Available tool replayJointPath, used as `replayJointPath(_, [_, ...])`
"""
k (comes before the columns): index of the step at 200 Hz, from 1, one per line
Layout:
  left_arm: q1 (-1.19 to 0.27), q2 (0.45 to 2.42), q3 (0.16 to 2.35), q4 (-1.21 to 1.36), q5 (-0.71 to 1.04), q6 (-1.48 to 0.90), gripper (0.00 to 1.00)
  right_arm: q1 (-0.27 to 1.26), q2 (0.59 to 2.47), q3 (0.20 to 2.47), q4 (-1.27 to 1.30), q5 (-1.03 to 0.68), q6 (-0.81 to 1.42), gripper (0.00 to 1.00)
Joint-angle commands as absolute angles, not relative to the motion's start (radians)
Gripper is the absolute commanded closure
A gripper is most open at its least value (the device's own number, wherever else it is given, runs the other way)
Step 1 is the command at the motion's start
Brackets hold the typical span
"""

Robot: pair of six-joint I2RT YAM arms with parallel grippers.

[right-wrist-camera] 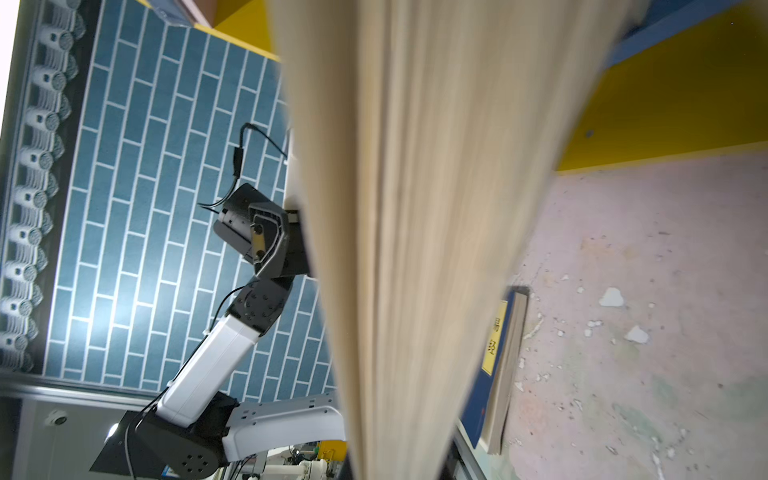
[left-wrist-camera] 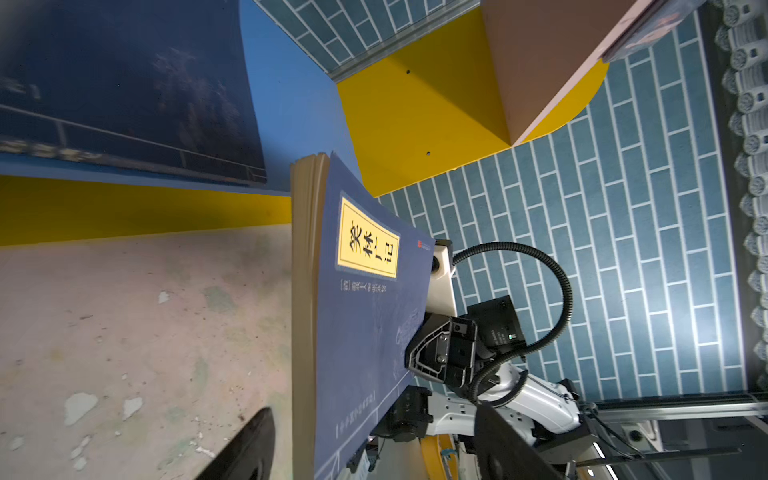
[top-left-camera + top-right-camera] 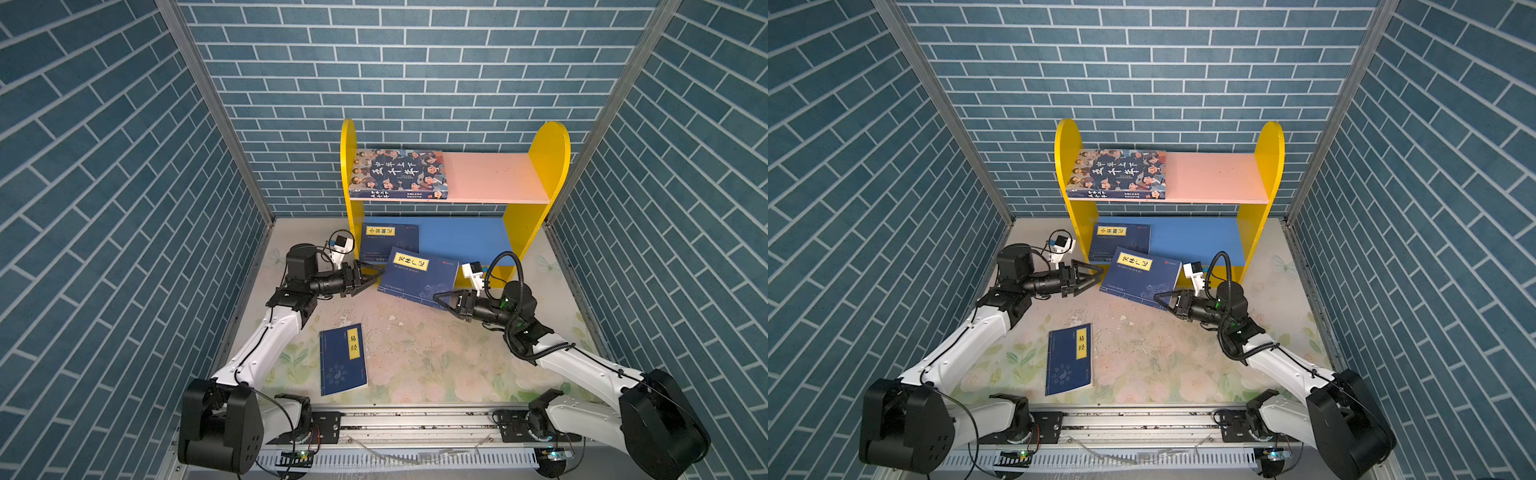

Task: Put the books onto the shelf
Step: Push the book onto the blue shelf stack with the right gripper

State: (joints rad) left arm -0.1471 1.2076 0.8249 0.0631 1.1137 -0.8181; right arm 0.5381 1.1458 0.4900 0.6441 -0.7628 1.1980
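Your shelf (image 3: 540, 166) holds 2 books: the cartoon book (image 3: 399, 172) lies flat at the left of the pink upper board (image 3: 486, 176), and the shelved navy book (image 3: 390, 241) lies flat at the left of the blue lower board (image 3: 461, 239). Your right gripper (image 3: 436, 297) is clamped on a corner of the tilted navy book (image 3: 415, 276), whose far end reaches the lower board's front, while your left gripper (image 3: 379, 277) stands spread wide just beside it, gripping nothing. The loose navy book (image 3: 343, 359) lies flat on the table (image 3: 436, 353).
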Motion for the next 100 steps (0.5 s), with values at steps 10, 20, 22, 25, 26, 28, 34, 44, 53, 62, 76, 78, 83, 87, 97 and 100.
replayJointPath(10, [-0.116,1.171,0.891,-0.127,1.077,-0.624,0.21,0.496,1.139,0.606,0.464,-0.788,1.058,1.0])
replayJointPath(20, [-0.109,1.169,0.894,-0.125,1.081,-0.624,0.2,0.485,1.159,0.64,0.432,-0.811,1.037,1.0])
replayJointPath(22, [-0.108,1.169,0.896,-0.125,1.081,-0.624,0.2,0.483,1.163,0.647,0.433,-0.816,1.036,1.0])
replayJointPath(25, [-0.106,1.168,0.896,-0.124,1.083,-0.623,0.2,0.479,1.169,0.655,0.434,-0.823,1.035,1.0])
replayJointPath(26, [-0.105,1.168,0.897,-0.124,1.083,-0.623,0.2,0.479,1.172,0.657,0.435,-0.825,1.035,1.0])
replayJointPath(28, [-0.104,1.166,0.897,-0.124,1.083,-0.622,0.2,0.475,1.176,0.662,0.438,-0.83,1.035,1.0])
replayJointPath(34, [-0.099,1.166,0.9,-0.123,1.083,-0.618,0.2,0.466,1.191,0.68,0.438,-0.841,1.033,1.0])
replayJointPath(44, [-0.091,1.166,0.902,-0.126,1.083,-0.616,0.2,0.449,1.216,0.716,0.419,-0.853,1.019,1.0])
replayJointPath(53, [-0.085,1.166,0.904,-0.129,1.084,-0.617,0.19,0.439,1.248,0.752,0.394,-0.86,1.005,1.0])
replayJointPath(62, [-0.081,1.165,0.902,-0.127,1.084,-0.617,0.19,0.433,1.284,0.783,0.383,-0.873,0.989,1.0])
replayJointPath(76, [-0.08,1.163,0.899,-0.13,1.083,-0.611,0.19,0.421,1.342,0.819,0.415,-0.894,0.998,1.0])
replayJointPath(78, [-0.08,1.162,0.898,-0.13,1.083,-0.611,0.19,0.421,1.351,0.824,0.419,-0.896,0.998,1.0])
replayJointPath(83, [-0.08,1.162,0.898,-0.132,1.082,-0.609,0.18,0.417,1.372,0.838,0.428,-0.9,1.0,1.0])
replayJointPath(87, [-0.08,1.162,0.897,-0.132,1.082,-0.608,0.18,0.415,1.39,0.849,0.435,-0.907,1.001,1.0])
replayJointPath(97, [-0.079,1.16,0.897,-0.132,1.083,-0.607,0.18,0.413,1.43,0.873,0.459,-0.918,1.01,1.0])
replayJointPath(100, [-0.078,1.16,0.897,-0.132,1.084,-0.606,0.18,0.413,1.442,0.878,0.467,-0.92,1.012,1.0])
